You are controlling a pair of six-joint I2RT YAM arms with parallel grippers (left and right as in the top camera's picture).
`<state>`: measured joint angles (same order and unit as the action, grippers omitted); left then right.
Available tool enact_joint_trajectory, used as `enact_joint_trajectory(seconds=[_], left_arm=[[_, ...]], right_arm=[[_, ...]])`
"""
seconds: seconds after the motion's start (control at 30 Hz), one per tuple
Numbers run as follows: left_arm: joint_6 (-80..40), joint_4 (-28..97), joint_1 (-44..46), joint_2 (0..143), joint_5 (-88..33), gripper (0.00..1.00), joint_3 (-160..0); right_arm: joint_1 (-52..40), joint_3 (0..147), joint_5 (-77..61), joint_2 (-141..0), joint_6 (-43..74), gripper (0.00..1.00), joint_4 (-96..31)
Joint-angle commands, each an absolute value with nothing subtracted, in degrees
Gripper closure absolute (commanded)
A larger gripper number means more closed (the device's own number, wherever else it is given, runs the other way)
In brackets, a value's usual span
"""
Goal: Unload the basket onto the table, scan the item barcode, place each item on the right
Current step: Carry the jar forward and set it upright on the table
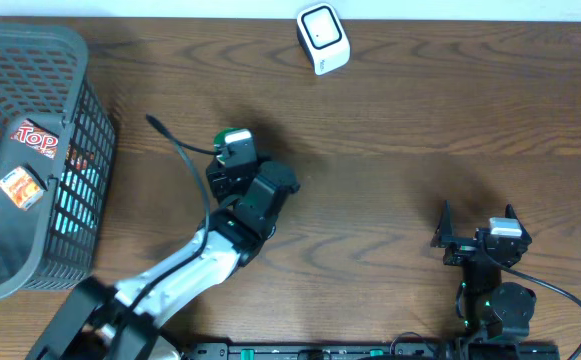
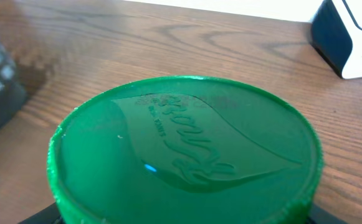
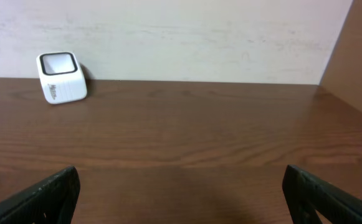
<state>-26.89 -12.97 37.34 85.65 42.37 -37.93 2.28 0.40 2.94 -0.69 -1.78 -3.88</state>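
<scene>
Left claw (image 1: 231, 158) around green-lidded tub (image 2: 187, 155)

Bright green lid over brown wood grain

The canister (image 2: 187, 149) has a glossy, bright green lid, embossed with raised script and a wavy band in the same green. The table (image 1: 420, 120) is mid-brown with darker, streaky grain. The scanner (image 1: 324, 38) is white with a dark navy side. The basket (image 1: 90, 110) is dark grey with a grid of small openings; inside it, a red packet (image 1: 38, 138) carries white lettering. The right gripper (image 3: 182, 199) is black.
</scene>
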Motion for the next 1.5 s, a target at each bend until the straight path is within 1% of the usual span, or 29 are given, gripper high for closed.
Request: enact_joint_trajectory(seconds=[0.0,0.13,0.4,0.67,0.77,0.8,1.03,1.1,1.17,1.27,1.47], left_arm=[[-22.6,-17.9,37.3,90.4,44.2,0.30,-38.2],[-21.8,-23.9,37.3,96.2,44.2,0.30,-38.2],[-21.9,-29.3,37.3,105.9,44.1,0.29,-38.2],[-21.9,-30.0,37.4,107.2,44.2,0.29,-38.1],[-21.9,-29.2,37.4,107.2,44.2,0.21,-38.0],[-21.9,-28.8,37.4,107.2,44.1,0.07,-38.0],[-21.9,-26.9,38.7,106.9,44.2,0.04,-38.0],[-21.6,-26.9,39.7,106.0,44.2,0.00,-38.0],[-19.5,-26.9,41.0,103.6,44.2,0.02,-38.0],[-16.5,-24.6,42.7,98.2,44.4,0.02,-38.0],[-19.2,-9.5,43.4,82.9,44.4,0.02,-38.0]], right_arm=[[1.9,0.3,2.9,-0.3,-2.2,0.01,-4.1],[1.9,0.3,2.9,-0.3,-2.2,0.01,-4.1],[1.9,0.3,2.9,-0.3,-2.2,0.01,-4.1],[1.9,0.3,2.9,-0.3,-2.2,0.01,-4.1],[1.9,0.3,2.9,-0.3,-2.2,0.01,-4.1],[1.9,0.3,2.9,-0.3,-2.2,0.01,-4.1],[1.9,0.3,2.9,-0.3,-2.2,0.01,-4.1],[1.9,0.3,2.9,-0.3,-2.2,0.01,-4.1],[1.9,0.3,2.9,-0.3,-2.2,0.01,-4.1],[1.9,0.3,2.9,-0.3,-2.2,0.01,-4.1],[1.9,0.3,2.9,-0.3,-2.2,0.01,-4.1]])
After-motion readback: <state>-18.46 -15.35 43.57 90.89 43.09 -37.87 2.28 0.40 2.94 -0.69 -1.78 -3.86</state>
